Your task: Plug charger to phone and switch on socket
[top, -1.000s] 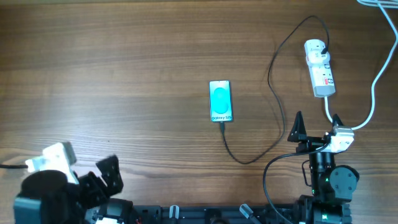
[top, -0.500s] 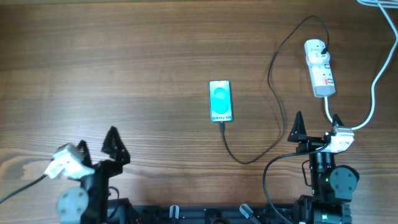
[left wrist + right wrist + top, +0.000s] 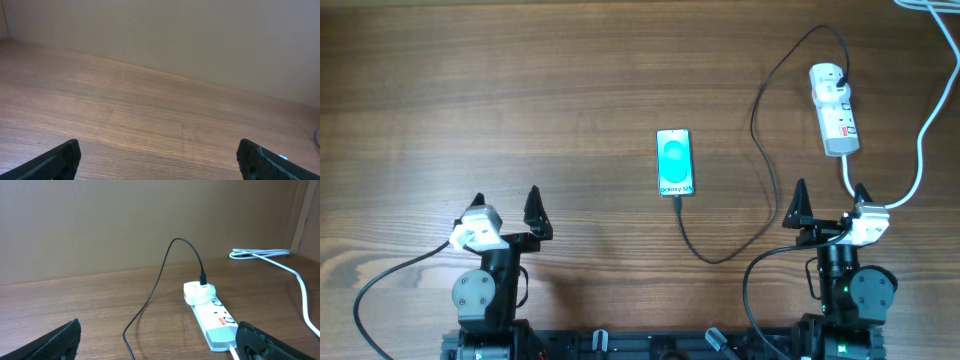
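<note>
The phone [image 3: 675, 161] lies flat near the middle of the brown wooden surface [image 3: 520, 90], and its screen is bright blue-green. The words on the screen are too small to read from above. The thin black charger cable [image 3: 753, 125] meets the bottom edge of the phone. Its little tip is too small to make out, so you cannot tell if it is pushed all the way in. From the phone the cable dips down, swings to the right, and climbs in a big loop to the upper right of the frame. There it goes into a white plug block [image 3: 828, 75] that sits on the far end of the socket [image 3: 833, 122]. The socket is long and white with small red marks, and you cannot tell if its switch is on or off. A thick white cable [image 3: 920, 150] leaves the near end of the socket, bends up the right side, and is cut off at the top edge. The left gripper [image 3: 506, 200] is at the lower left of the overhead view, spread wide and holding nothing, well apart from the phone. Its own camera shows mostly bare wood and a plain wall. The right gripper [image 3: 830, 195] is at the lower right, just below the socket, also spread wide and holding nothing. In the right wrist view the near end of the socket is partly hidden behind one black finger [image 3: 255, 340].
</note>
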Robot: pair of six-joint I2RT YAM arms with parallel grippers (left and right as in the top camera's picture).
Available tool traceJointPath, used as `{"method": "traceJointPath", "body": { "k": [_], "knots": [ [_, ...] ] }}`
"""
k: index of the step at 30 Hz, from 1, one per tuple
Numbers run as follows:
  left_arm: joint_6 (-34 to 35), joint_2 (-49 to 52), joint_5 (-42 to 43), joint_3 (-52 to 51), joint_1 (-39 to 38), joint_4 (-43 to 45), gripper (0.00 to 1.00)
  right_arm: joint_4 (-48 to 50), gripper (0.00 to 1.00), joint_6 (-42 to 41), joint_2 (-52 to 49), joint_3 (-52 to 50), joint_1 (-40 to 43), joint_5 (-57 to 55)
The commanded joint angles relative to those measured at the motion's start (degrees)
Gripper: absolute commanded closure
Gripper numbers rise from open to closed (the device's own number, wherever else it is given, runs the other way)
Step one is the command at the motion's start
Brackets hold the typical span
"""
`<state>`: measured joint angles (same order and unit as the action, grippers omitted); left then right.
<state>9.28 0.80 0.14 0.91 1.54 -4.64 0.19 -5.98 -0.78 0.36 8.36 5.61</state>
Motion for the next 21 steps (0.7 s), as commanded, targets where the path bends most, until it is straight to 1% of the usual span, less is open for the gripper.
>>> {"method": "traceJointPath", "body": {
  "k": [1,8,21],
  "knots": [
    [-2.9,-0.6,0.9,-0.6,-0.3,0.3,0.0,0.2,0.0,-0.6,0.6,-0.1,0.2,0.9],
    [-2.9,-0.6,0.9,-0.6,-1.7,0.4,0.0,0.2,0.0,-0.6,0.6,-0.1,0.2,0.9],
    [-2.9,-0.6,0.9,-0.6,-1.7,0.4,0.0,0.2,0.0,-0.6,0.6,-0.1,0.2,0.9]
  ]
}}
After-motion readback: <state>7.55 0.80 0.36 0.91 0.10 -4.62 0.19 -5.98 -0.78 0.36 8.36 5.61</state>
